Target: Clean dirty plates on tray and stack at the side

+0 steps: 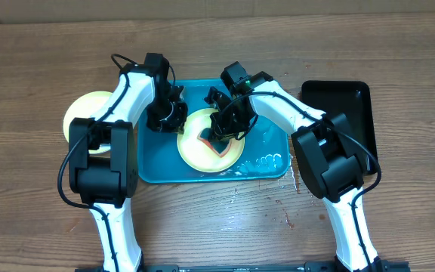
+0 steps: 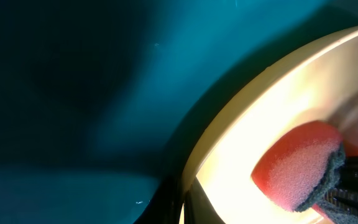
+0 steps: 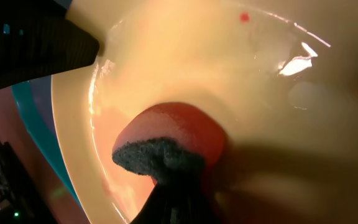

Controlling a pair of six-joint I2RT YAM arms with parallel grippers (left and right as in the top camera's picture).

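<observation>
A cream plate (image 1: 195,153) lies in the turquoise tray (image 1: 153,162). My left gripper (image 1: 171,121) is shut on the plate's left rim; the rim (image 2: 229,134) passes between its dark jaws (image 2: 180,208). My right gripper (image 1: 221,130) is shut on a red sponge with a dark scouring side (image 1: 216,145) and presses it on the plate's inside. In the right wrist view the sponge (image 3: 176,137) sits on the wet plate (image 3: 229,68), with a small red speck (image 3: 245,17) further off. The sponge also shows in the left wrist view (image 2: 300,165).
Another cream plate with a greenish rim (image 1: 85,113) lies on the wooden table left of the tray, partly under my left arm. A narrow black tray (image 1: 350,106) stands at the right. Water drops (image 1: 266,160) lie in the tray's right front corner.
</observation>
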